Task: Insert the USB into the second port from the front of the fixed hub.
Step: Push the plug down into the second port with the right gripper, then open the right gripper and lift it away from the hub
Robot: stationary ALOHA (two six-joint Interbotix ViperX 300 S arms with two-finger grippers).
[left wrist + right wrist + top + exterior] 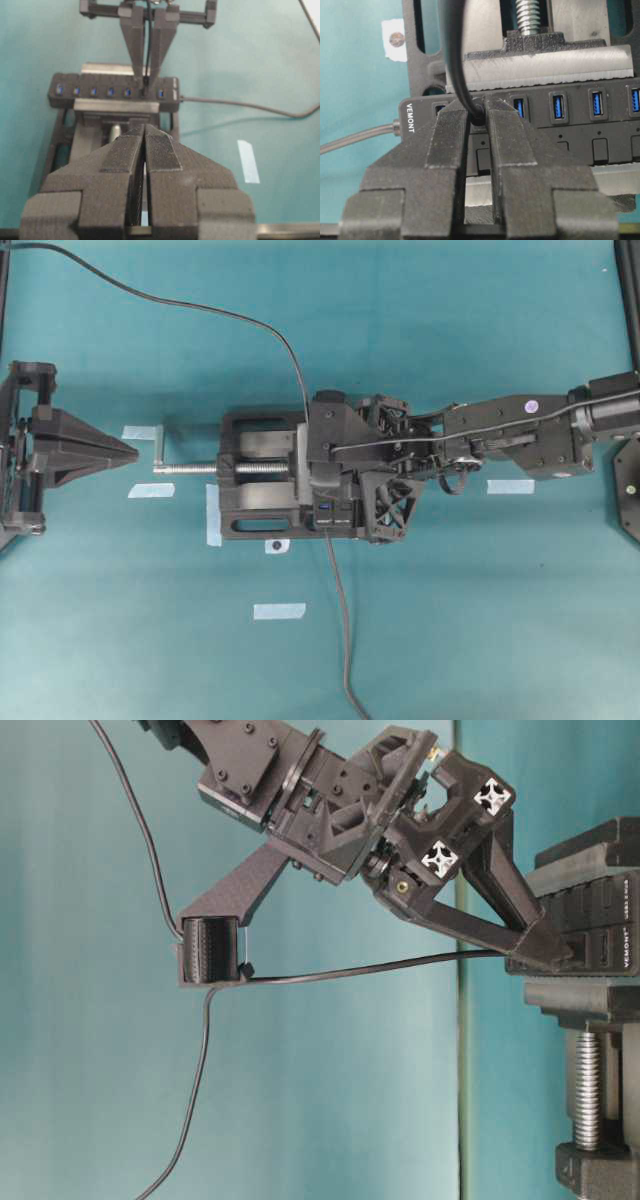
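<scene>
The fixed hub (580, 125), a black bar with blue slots, is clamped in the vise. My right gripper (477, 107) is shut on the USB (478, 114), whose plug stands at the second slot from the hub's VEMONT end. How deep the plug sits cannot be told. Its dark cable (452, 50) rises from between the fingers. In the left wrist view the same fingers (134, 45) come down onto the hub (100, 92) at the second slot from the right. My left gripper (130, 450) hangs shut and empty, left of the vise.
The black vise (250, 455) with its silver screw (190, 468) holds the hub mid-table. The hub's own lead (342, 620) trails toward the front edge. The USB's cable (200, 310) runs off to the back left. Tape strips (279, 611) mark the teal cloth.
</scene>
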